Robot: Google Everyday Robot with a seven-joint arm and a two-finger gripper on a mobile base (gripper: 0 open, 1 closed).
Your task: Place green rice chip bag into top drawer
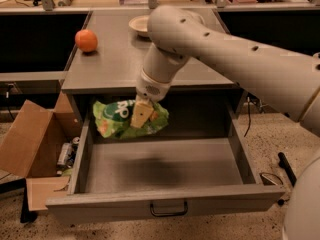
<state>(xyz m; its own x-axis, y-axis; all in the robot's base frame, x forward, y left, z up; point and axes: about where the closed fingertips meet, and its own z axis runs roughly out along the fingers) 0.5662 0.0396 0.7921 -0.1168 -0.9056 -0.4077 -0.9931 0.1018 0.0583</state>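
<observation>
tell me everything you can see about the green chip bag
The green rice chip bag is crinkled, shiny bright green foil with white lettering and an orange patch. It hangs crumpled and tilted, clamped near its right end, as seen here, by the pincer. It is just below the tabletop edge, over the rear left of the open top drawer, apparently clear of its floor. Nothing else seems to touch it.

Above top drawer (pixel 165 196) the pincer (pixel 141 113) hides part of green rice chip bag (pixel 114 118)
</observation>
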